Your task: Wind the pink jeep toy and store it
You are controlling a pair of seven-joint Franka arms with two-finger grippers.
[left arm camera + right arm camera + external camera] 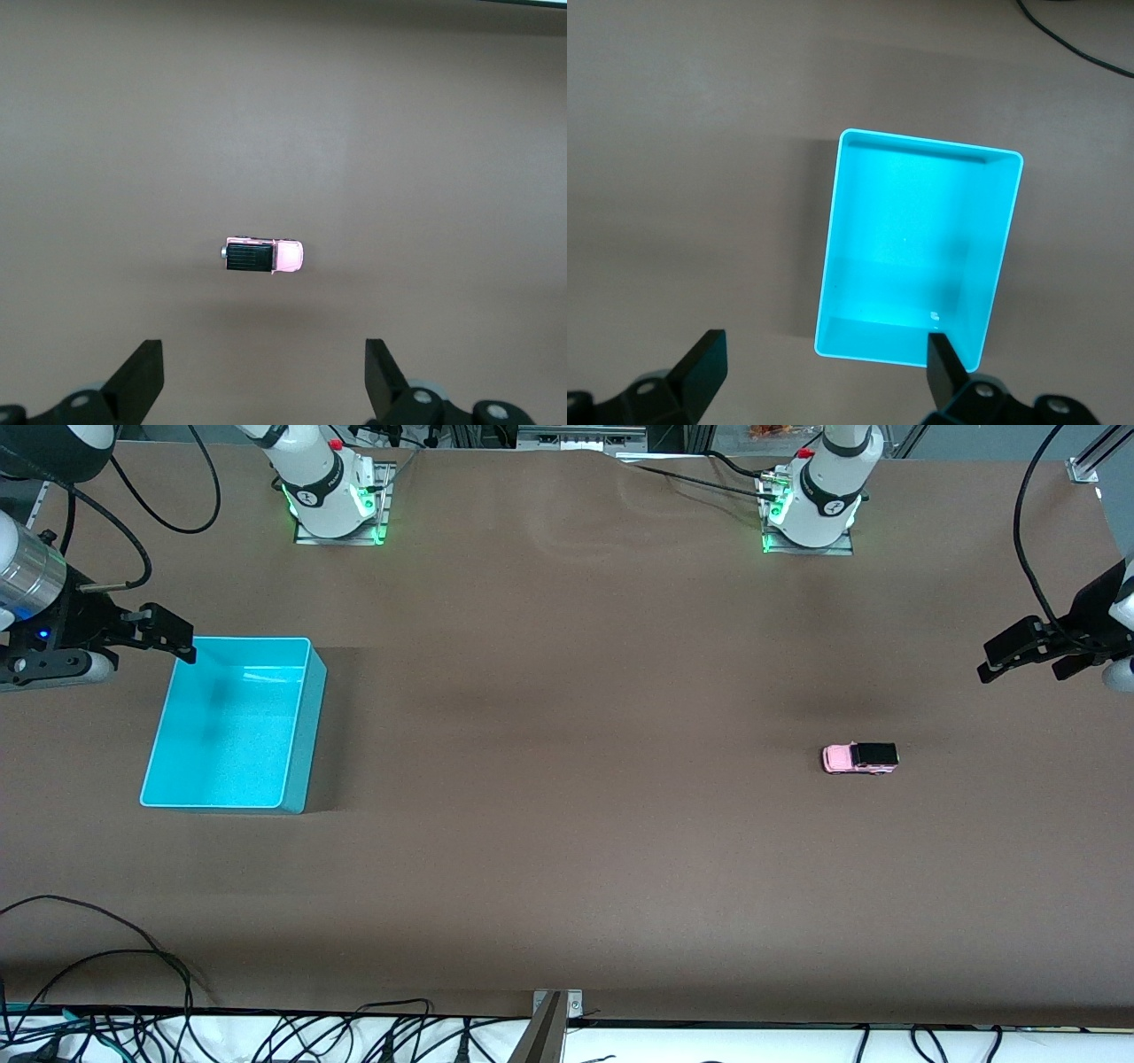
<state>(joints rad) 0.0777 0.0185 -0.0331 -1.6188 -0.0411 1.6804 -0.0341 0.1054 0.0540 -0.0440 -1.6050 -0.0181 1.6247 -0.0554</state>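
With both pincers apart, right pincer (pixel 164 633) waiting over the bin (pixel 306 717), left pincer (pixel 1019 657) needed squaring over the jeep (pixel 859 758) before descending.

No text, number or sign can be read anywhere in these views. The white collars of the two arm bases (pixel 332 491) carry a dark band with small lettering and a round mark, but the characters are too small to make out. The pink jeep toy (pixel 859 758), the cyan bin (pixel 301 717) and the brown desk (pixel 567 850) bear no visible label or print.
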